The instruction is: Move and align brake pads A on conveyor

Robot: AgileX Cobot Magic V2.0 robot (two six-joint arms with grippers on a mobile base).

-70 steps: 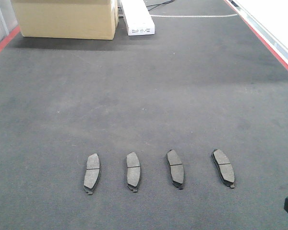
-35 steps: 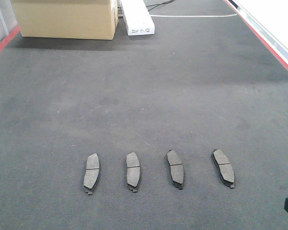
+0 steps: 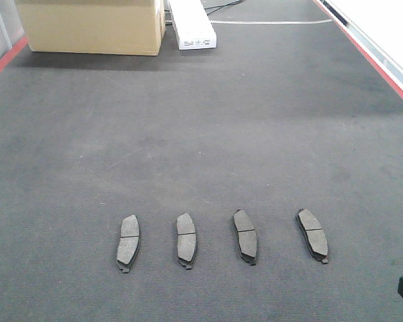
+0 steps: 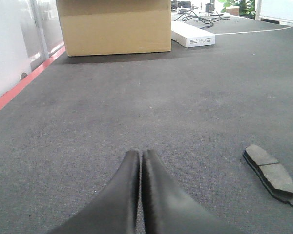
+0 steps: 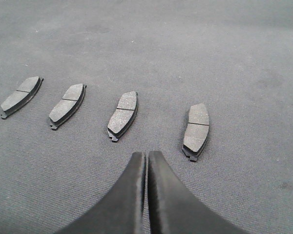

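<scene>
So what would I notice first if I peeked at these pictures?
Probably the four brake pads, lined up side by side near the front of the big dark conveyor. Far behind them stands a cardboard box with a white box beside it. Both claws, left and right, are pinched shut and holding nothing.

The front camera looks down on the conveyor from high up. Both wrist cameras sit low, facing forward. The right one shares the four brake pads.
</scene>
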